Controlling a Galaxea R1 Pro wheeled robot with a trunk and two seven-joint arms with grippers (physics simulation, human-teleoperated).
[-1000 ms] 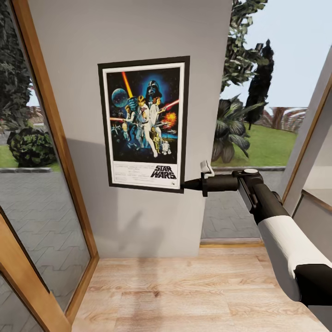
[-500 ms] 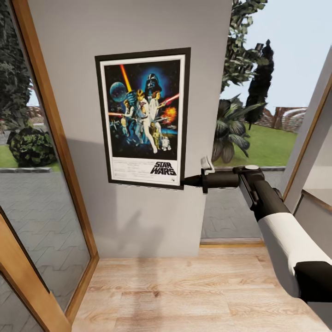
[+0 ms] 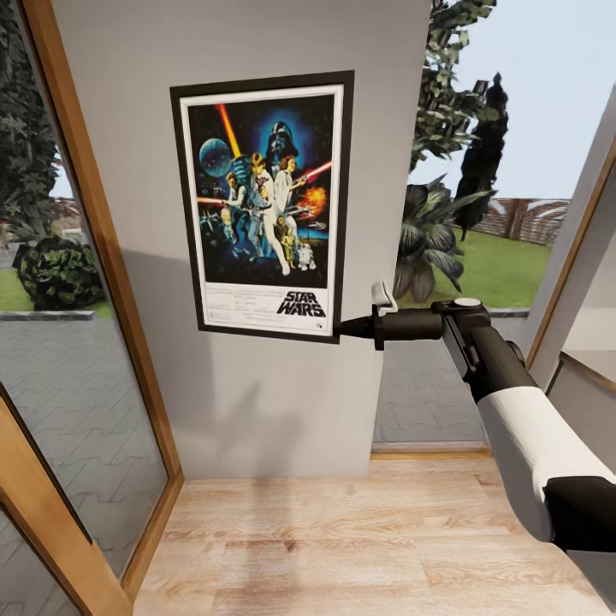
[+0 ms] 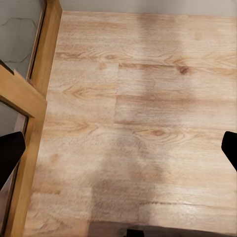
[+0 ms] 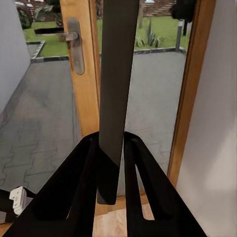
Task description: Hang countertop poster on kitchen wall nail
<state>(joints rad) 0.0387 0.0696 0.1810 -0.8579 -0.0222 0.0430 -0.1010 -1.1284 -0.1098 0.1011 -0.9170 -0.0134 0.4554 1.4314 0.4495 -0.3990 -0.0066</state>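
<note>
We are lifting the black-framed Star Wars poster (image 3: 261,205) higher up the plain grey wall (image 3: 257,34), toward its hanging height. Our right gripper (image 3: 344,326) is staying clamped on its lower right corner.

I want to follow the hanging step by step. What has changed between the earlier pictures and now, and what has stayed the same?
The poster has moved up the grey wall, and the right gripper has risen with it, clamped all along on its lower right corner. The right wrist view shows the poster's dark edge between the fingers. The wooden door frame, the floor and the camera have not moved.
</note>
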